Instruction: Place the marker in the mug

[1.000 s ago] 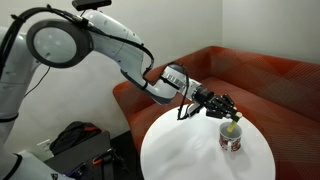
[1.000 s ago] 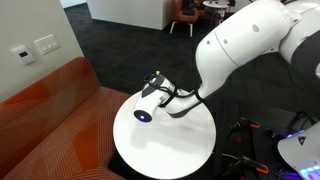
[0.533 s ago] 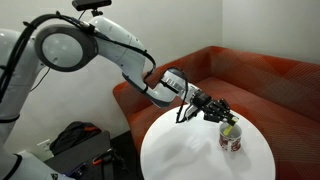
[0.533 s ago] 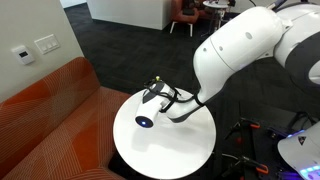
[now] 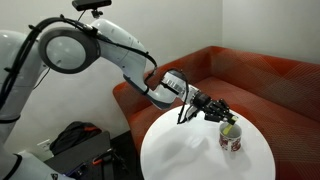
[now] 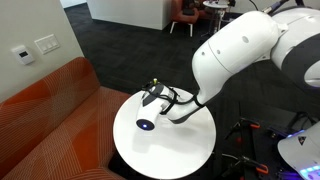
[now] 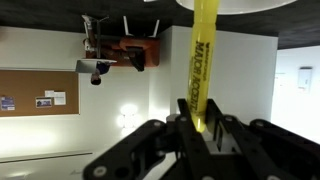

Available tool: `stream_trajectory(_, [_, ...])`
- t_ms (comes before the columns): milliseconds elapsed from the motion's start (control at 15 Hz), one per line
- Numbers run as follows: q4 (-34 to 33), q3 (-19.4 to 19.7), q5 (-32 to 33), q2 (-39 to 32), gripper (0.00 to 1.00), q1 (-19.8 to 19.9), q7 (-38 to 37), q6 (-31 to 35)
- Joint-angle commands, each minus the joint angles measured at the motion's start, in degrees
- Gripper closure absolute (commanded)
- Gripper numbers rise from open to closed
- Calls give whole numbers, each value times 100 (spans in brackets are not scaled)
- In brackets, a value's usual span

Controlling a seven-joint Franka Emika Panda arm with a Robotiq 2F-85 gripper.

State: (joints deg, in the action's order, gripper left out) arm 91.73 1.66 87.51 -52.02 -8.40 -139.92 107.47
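Observation:
The white mug (image 5: pixel 231 139) with dark red markings stands on the round white table (image 5: pixel 180 152). It also shows in an exterior view (image 6: pixel 145 124). My gripper (image 5: pixel 222 114) hovers just above and beside the mug's rim, also in an exterior view (image 6: pixel 152 100). In the wrist view the gripper (image 7: pixel 200 125) is shut on the yellow-green marker (image 7: pixel 203 60), which points toward the mug's white rim (image 7: pixel 235 4). The marker's free end (image 5: pixel 230 129) sits at the mug's opening.
An orange-red sofa (image 5: pixel 270 80) curves behind the table and also shows in an exterior view (image 6: pixel 50 120). A black bag (image 5: pixel 75 140) lies on the floor beside the robot base. The table edge (image 6: pixel 130 160) is close to the mug.
The gripper has shifted slightly with the marker still in it. In an exterior view the gripper now shows a little closer to the mug. The mug has not moved.

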Motion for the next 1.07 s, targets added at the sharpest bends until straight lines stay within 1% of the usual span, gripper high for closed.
stream_trajectory(0, [-193,-103,175,-125,95,161,-41,223])
stream_trajectory(133, [-272,-93,226,-198,95,184,-19,322])
stream_trajectory(200, [-297,-95,227,-220,54,197,4,355])
stream_trajectory(267, [-307,-95,244,-234,53,208,12,390])
stream_trajectory(467, [-212,-104,216,-135,33,222,-16,405])
stream_trajectory(733, [-3,-114,242,135,2,180,-135,387])
stream_trajectory(800, [56,-119,257,221,0,167,-176,386])
stream_trajectory(1000, [170,-128,210,463,0,109,-268,219])
